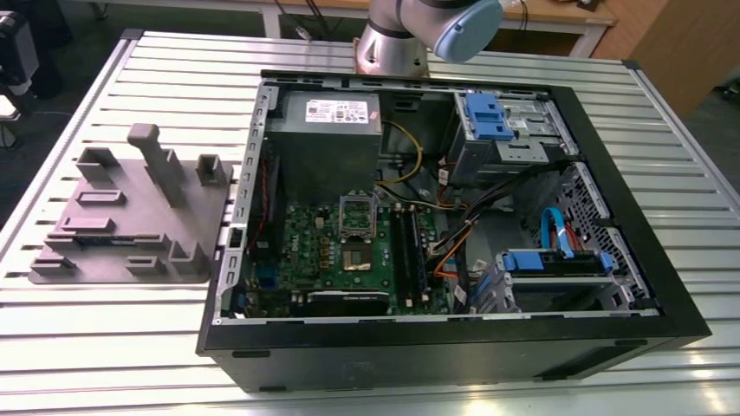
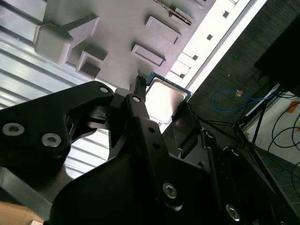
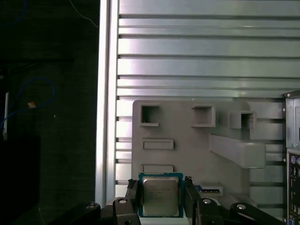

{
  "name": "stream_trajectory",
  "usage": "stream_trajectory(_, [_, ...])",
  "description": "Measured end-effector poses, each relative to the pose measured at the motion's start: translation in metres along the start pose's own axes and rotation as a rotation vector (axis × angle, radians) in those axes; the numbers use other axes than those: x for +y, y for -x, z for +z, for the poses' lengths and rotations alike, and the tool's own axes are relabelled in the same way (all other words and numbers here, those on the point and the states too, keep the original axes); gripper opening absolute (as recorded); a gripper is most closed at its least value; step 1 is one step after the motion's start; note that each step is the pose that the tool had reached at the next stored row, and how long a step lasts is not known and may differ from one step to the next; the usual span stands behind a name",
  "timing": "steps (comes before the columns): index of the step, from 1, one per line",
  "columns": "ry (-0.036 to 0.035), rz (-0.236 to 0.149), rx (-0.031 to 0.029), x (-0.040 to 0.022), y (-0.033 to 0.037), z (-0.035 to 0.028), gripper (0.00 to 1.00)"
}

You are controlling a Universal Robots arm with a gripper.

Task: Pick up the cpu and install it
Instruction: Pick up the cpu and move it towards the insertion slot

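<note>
You'll find the small flat square cpu (image 3: 161,197) has a smooth silvery-grey metal top with a soft sheen and a thin teal-blue board rim. In the second wrist view the cpu (image 2: 164,96) glares almost white. The black jointed gripper (image 3: 161,187) has a matt finish, dotted with bright metal screw heads. The grey moulded fixture tray (image 1: 127,234) looks like dull, matt plastic. The silvery ribbed metal table (image 1: 116,347) shines along its ridges. The black tower computer case (image 1: 463,351) is matt outside and bare grey sheet metal inside, with glossy blue plastic drive clips (image 1: 486,113).

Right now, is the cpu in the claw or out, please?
In the claw: the first wrist view shows its fingers touching opposite edges of the cpu.
</note>
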State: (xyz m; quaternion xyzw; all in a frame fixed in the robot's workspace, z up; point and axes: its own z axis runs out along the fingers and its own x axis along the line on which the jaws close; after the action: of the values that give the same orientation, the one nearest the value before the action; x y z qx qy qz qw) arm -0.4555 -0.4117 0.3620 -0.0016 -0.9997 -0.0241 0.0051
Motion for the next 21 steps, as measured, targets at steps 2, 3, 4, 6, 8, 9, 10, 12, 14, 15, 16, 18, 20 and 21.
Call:
stream_trajectory(2, [-0.0003, 0.0, 0.0, 0.0003, 0.0, -0.0025, 0.47])
stream_trajectory(3, [-0.0005, 0.0, 0.0, 0.0004, 0.0, -0.0036, 0.47])
stream_trajectory(4, [-0.0006, 0.0, -0.0001, 0.0005, 0.0, -0.0046, 0.47])
stream_trajectory(6, [-0.0009, 0.0, 0.0, 0.0008, -0.0001, -0.0073, 0.47])
stream_trajectory(8, [-0.0013, 0.0, 0.0, 0.0011, -0.0001, -0.0099, 0.47])
stream_trajectory(9, [-0.0014, 0.0, -0.0001, 0.0012, -0.0001, -0.0109, 0.47])
stream_trajectory(10, [-0.0016, 0.0, -0.0001, 0.0013, -0.0002, -0.0118, 0.47])
stream_trajectory(12, [-0.0023, 0.0, -0.0003, 0.0014, -0.0002, -0.0125, 0.47])
stream_trajectory(14, [-0.0028, 0.0, -0.0026, 0.0014, -0.0002, -0.0127, 0.47])
stream_trajectory(15, [-0.0028, 0.0, -0.0027, 0.0014, -0.0001, -0.0127, 0.47])
stream_trajectory(16, [-0.0028, 0.0, -0.0027, 0.0014, -0.0001, -0.0126, 0.47])
stream_trajectory(18, [-0.0027, 0.0, -0.0027, 0.0015, 0.0005, -0.0127, 0.47])
stream_trajectory(20, [-0.0028, 0.0, -0.0025, 0.0015, 0.0013, -0.0128, 0.47])
stream_trajectory(21, [-0.0027, 0.0, -0.0027, 0.0014, 0.0016, -0.0127, 0.47])
